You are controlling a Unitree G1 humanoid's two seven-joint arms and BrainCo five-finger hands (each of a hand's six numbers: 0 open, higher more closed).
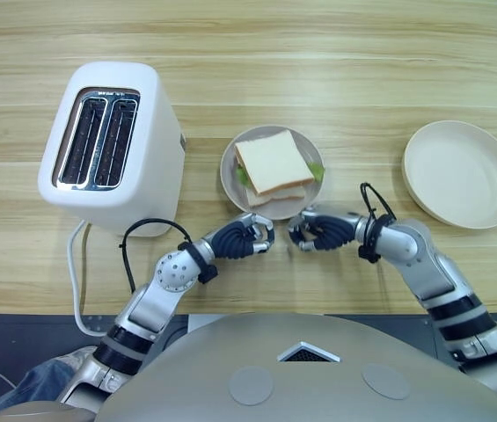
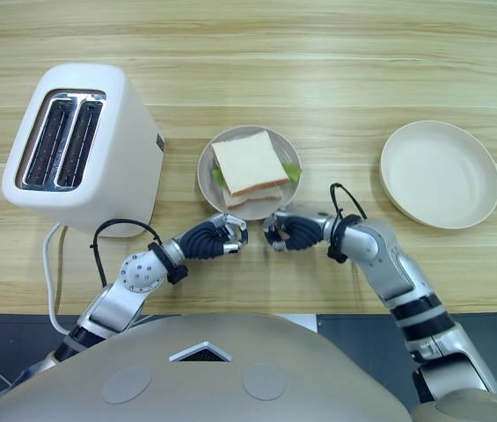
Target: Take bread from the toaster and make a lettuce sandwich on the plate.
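Observation:
A white toaster (image 1: 112, 145) stands at the left with both slots dark and no bread showing in them. On the grey plate (image 1: 231, 180) in the middle lies a sandwich (image 1: 273, 163): two bread slices with green lettuce (image 1: 317, 171) peeking out at the sides. My left hand (image 1: 246, 237) rests on the table just in front of the plate, fingers curled, holding nothing. My right hand (image 1: 317, 231) sits beside it, also curled and holding nothing. Both hands are close to the plate's near rim without touching the sandwich.
A cream bowl-like plate (image 1: 462, 173) sits at the right with nothing in it. The toaster's white cord (image 1: 76, 272) runs off the table's front edge at the left. Bare wooden tabletop stretches behind the plates.

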